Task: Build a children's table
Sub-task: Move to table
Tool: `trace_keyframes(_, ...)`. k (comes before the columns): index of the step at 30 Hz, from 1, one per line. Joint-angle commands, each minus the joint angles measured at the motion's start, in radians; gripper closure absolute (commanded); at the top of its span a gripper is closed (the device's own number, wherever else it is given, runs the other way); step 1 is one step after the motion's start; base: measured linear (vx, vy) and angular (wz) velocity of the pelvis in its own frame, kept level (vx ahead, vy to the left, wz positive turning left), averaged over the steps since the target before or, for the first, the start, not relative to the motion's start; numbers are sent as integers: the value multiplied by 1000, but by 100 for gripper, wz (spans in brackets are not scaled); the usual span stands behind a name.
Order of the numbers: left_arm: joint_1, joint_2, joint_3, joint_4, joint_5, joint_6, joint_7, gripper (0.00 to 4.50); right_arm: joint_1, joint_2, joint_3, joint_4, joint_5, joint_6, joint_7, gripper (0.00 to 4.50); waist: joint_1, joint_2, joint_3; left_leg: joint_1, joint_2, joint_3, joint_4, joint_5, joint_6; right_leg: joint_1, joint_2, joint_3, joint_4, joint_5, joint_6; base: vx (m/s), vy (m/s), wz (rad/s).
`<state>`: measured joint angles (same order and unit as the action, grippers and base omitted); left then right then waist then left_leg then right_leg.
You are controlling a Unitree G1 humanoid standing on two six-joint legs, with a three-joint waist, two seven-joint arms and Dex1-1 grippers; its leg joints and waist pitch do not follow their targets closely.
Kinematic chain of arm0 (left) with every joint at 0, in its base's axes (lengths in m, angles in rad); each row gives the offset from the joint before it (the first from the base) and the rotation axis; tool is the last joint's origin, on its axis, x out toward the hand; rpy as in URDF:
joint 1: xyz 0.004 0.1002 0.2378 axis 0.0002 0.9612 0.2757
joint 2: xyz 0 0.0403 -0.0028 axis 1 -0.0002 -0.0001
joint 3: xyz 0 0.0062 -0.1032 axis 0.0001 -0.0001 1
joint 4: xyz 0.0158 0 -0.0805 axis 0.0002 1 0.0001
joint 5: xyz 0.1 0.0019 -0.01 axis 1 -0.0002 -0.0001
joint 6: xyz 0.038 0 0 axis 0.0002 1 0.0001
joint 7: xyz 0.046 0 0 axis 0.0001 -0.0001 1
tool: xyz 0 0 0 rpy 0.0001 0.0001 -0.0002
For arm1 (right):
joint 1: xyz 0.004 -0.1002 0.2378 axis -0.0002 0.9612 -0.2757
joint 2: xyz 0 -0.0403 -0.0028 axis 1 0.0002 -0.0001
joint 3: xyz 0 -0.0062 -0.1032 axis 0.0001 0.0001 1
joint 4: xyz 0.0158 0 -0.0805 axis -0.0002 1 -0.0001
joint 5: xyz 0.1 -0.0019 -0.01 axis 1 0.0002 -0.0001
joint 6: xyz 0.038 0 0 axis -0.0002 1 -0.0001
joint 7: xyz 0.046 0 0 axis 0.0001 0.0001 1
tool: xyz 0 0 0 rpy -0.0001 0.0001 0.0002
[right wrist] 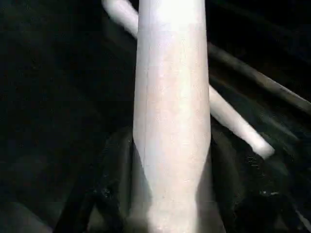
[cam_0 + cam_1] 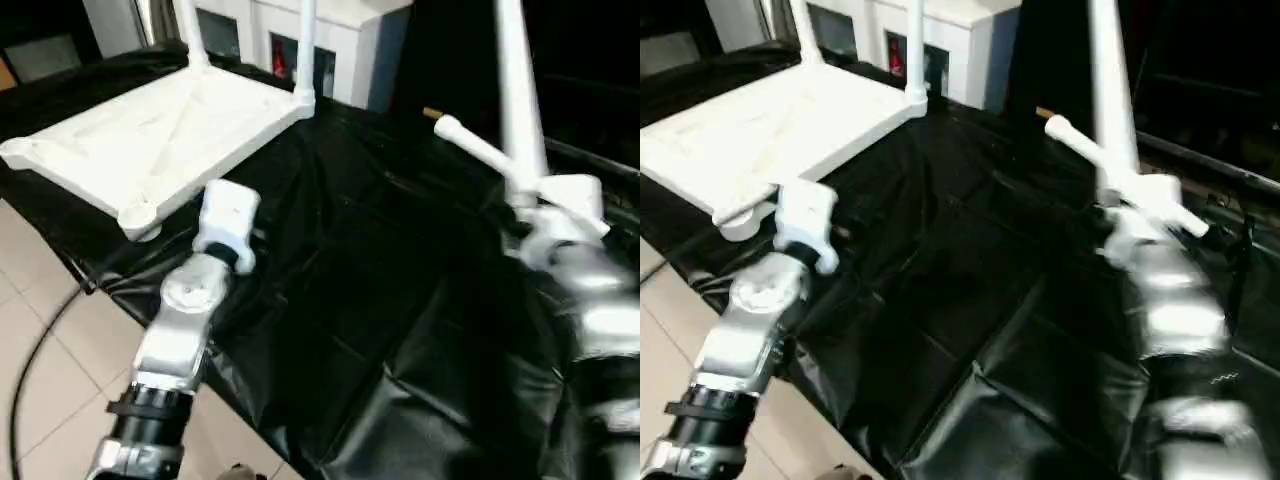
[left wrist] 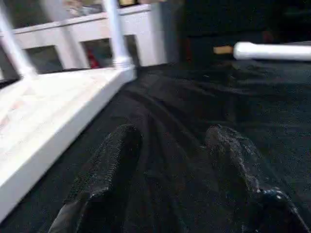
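Fingers of the right gripper [image 1: 170, 194] clamp an upright leg [image 2: 520, 90]; left gripper [image 3: 172, 160] hovers spread, empty. Upturned tabletop [image 2: 150, 135] lies left, two legs fitted. Judged next: carry it to an empty corner socket [image 2: 138, 213].

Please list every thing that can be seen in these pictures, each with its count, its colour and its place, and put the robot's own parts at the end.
table top: one, white, upside down on the far left of the black sheet
fitted legs: two, white, upright in the top's far corner sockets
held leg: one, white, upright in the right tool
loose leg: one, white, lying on the sheet behind the held leg
black sheet: one, covering the work surface
cabinet: one, white, behind the table top
floor tiles: pale, lower left
left tool: open, empty, over the sheet
right tool: shut on the held leg
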<state>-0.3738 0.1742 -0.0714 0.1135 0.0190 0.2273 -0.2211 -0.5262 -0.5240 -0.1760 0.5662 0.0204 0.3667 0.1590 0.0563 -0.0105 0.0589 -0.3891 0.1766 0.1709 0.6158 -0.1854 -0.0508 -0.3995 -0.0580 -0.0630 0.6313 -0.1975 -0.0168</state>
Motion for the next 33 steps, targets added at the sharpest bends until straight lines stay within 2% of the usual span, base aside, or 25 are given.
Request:
trace_keyframes(1, 8, 10, -24, -27, -1, 22, -34, 186, -40, -75, 23, 71, -37, 13, 34, 257, -1, -11, -70, 11, 39, -10, -62, -151, 41, 54, -75, 48, -88, -172, -172, 0, 0, 0)
trace_keyframes(2, 9, 12, -26, -29, -3, 23, -39, 186, -46, -89, 28, 88, -41, 12, 41, 257, -4, -12, -71, 13, 39, -10, -60, -156, 44, 52, -74, 47, -89, -184, -178, 0, 0, 0)
trace_keyframes(4, 17, 17, -43, -46, -12, 36, -70, 186, -75, -178, 58, 182, -77, 2, 81, 257, -5, -15, -70, 14, 39, -9, -57, -163, 51, 52, -73, 46, -91, -202, -184, 0, 0, 0)
trace_keyframes(7, 30, 25, -66, -67, -12, 42, -105, 186, -108, -268, 100, 294, -147, -32, 129, 257, -6, -20, -67, 13, 38, -6, -54, -179, 57, 49, -72, 44, -97, -250, -179, 0, 0, 0)
trace_keyframes(12, 49, 46, -123, -98, -12, 52, -178, 186, -133, -356, 180, 430, -221, -100, 171, 257, -9, -23, -65, 10, 40, -7, -52, -186, 74, 47, -74, 41, -101, -281, -179, 0, 0, 0)
trace_keyframes(13, 55, 54, -136, -110, -12, 60, -197, 186, -133, -373, 197, 453, -231, -114, 182, 257, -14, -22, -66, 9, 41, -7, -51, -193, 78, 45, -73, 40, -101, -283, -186, 0, 0, 0)
trace_keyframes(15, 57, 58, -141, -117, -13, 65, -204, 186, -131, -383, 210, 464, -243, -120, 185, 257, -20, -24, -66, 5, 39, -6, -51, -190, 84, 48, -71, 39, -99, -270, -191, 0, 0, 0)
trace_keyframes(16, 62, 63, -146, -130, -15, 79, -216, 186, -133, -403, 236, 497, -281, -138, 183, 257, -20, -20, -66, 5, 39, -7, -50, -188, 83, 48, -71, 38, -98, -269, -193, 0, 0, 0)
trace_keyframes(19, 67, 66, -150, -142, -16, 89, -230, 186, -144, -417, 254, 533, -310, -152, 179, 257, -25, -22, -64, 7, 38, -5, -48, -206, 84, 46, -70, 37, -102, -292, -198, 0, 0, 0)
trace_keyframes(23, 70, 72, -161, -147, -15, 90, -244, 186, -167, -426, 283, 582, -345, -175, 172, 257, -31, -23, -64, 6, 39, -6, -47, -219, 84, 43, -69, 35, -104, -323, -188, 0, 0, 0)
trace_keyframes(26, 79, 78, -168, -172, -22, 104, -262, 186, -196, -431, 320, 634, -370, -203, 158, 257, -31, -22, -64, 8, 41, -6, -47, -224, 86, 40, -69, 35, -103, -320, -193, 0, 0, 0)
trace_keyframes(30, 83, 89, -173, -196, -39, 108, -293, 186, -206, -436, 341, 657, -399, -221, 149, 257, -30, -25, -64, 7, 41, -5, -47, -216, 88, 41, -69, 36, -100, -303, -198, 0, 0, 0)
trace_keyframes(33, 87, 98, -171, -221, -67, 111, -330, 186, -209, -441, 364, 676, -436, -254, 139, 257, -28, -23, -64, 7, 41, -4, -48, -215, 88, 41, -68, 37, -98, -292, -204, 0, 0, 0)
